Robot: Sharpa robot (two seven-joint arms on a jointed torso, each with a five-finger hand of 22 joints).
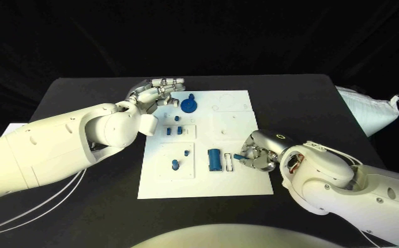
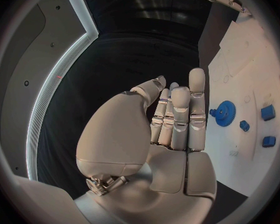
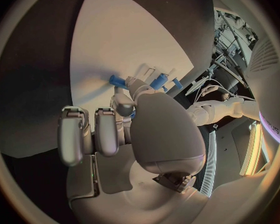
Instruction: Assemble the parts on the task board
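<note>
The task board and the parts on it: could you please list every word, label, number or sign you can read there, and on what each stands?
None can be read.
The task board carries faint outlines and small marks, too small and blurred to tell as text.
The blue gear and the blue cylinder bear no visible lettering.
The right hand and the left hand show no legible label.

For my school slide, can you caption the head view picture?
Right hand pinches a small blue part over the white task board; left hand hovers open.
</note>
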